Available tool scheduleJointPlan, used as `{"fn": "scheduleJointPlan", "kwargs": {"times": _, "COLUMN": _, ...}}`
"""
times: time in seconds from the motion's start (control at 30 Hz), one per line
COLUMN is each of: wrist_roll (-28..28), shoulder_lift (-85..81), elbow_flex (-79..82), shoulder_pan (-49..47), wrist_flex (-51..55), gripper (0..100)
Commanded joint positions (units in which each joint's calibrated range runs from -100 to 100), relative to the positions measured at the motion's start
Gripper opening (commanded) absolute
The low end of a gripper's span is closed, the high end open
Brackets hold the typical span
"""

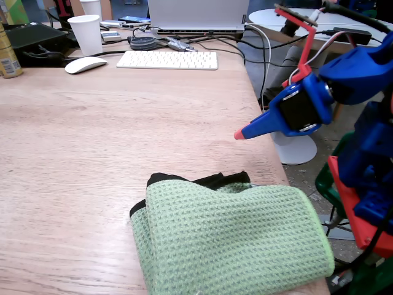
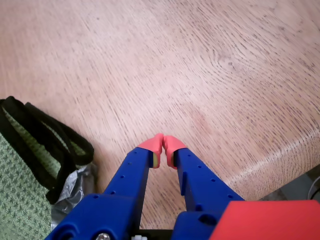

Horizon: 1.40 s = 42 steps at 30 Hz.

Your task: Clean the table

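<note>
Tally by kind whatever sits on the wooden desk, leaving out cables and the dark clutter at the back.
Green cloth: 1
White paper cups: 2
White keyboard: 1
White mouse: 1
Laptop: 1
Yellow can: 1
Total: 7

**Your count of what's on show**

You have one table point(image 1: 123, 123) and one green cloth point(image 1: 227, 239) lying on it. At the far edge you see two white cups point(image 1: 86, 34), one mouse point(image 1: 85, 64), one keyboard point(image 1: 167, 59) and one laptop point(image 1: 196, 15). You get one can point(image 1: 7, 55) at the fixed view's left edge. You run one arm with one gripper point(image 2: 163, 145), and it has two red fingertips point(image 2: 152, 145). One round white table point(image 1: 288, 21) stands behind.
</note>
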Motion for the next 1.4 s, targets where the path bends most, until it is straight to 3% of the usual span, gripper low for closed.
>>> {"fn": "scheduleJointPlan", "kwargs": {"times": 0.0, "wrist_roll": 0.3, "shoulder_lift": -0.4, "elbow_flex": -1.1, "shoulder_pan": 0.4, "wrist_flex": -0.8, "gripper": 0}}
{"fn": "scheduleJointPlan", "kwargs": {"times": 1.37, "wrist_roll": 0.3, "shoulder_lift": -0.4, "elbow_flex": -0.3, "shoulder_pan": 0.4, "wrist_flex": -0.8, "gripper": 0}}
